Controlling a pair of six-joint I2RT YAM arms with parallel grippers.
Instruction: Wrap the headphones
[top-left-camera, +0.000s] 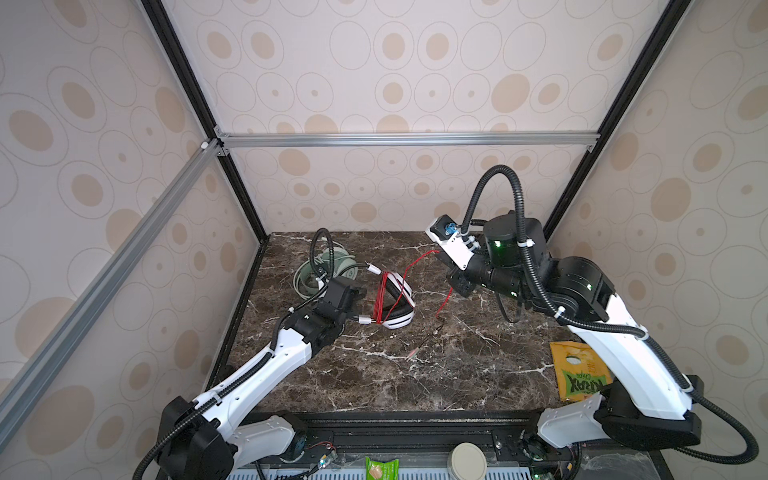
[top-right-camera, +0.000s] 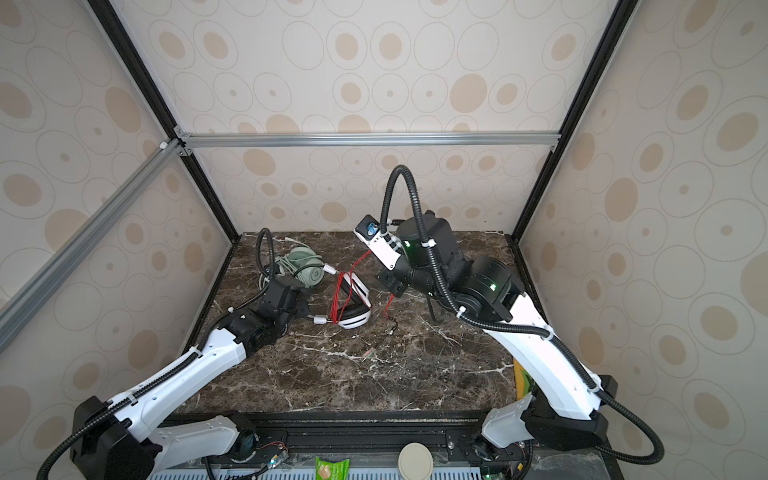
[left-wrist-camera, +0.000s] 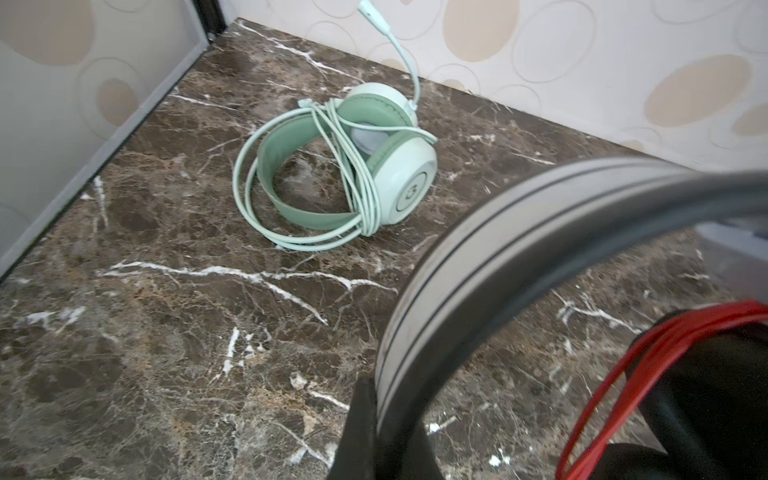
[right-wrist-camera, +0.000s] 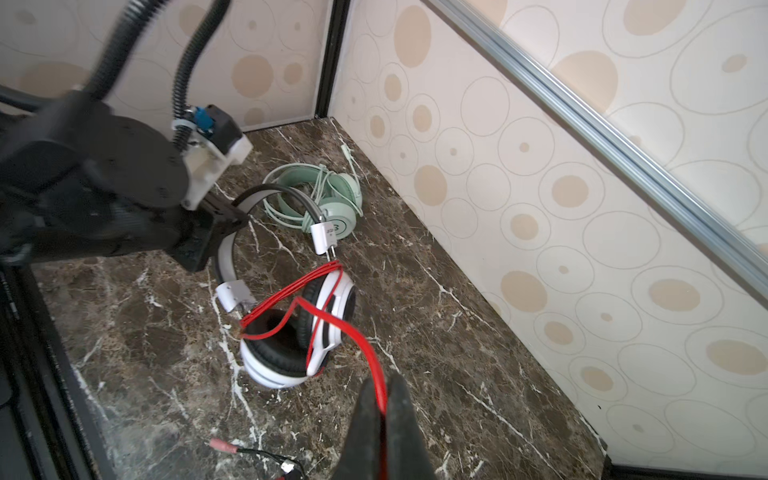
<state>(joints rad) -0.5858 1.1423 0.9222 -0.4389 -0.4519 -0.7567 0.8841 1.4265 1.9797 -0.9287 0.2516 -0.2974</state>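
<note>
The left fingers (right-wrist-camera: 220, 220) clamp the headband of the white headset (right-wrist-camera: 291, 365), steadying it. High up to the right of that headset, the right fingers (right-wrist-camera: 363, 419) pinch its red cable (right-wrist-camera: 361, 345) taut, likely for another turn round the cups. Beyond it on the tabletop (right-wrist-camera: 415, 332) lies the mint-green headset (right-wrist-camera: 336, 208), already wrapped.

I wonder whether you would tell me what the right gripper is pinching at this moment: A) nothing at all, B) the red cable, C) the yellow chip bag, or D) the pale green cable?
B: in the right wrist view the right gripper is shut on the red cable, which runs from between its fingers back to the white headset.
</note>
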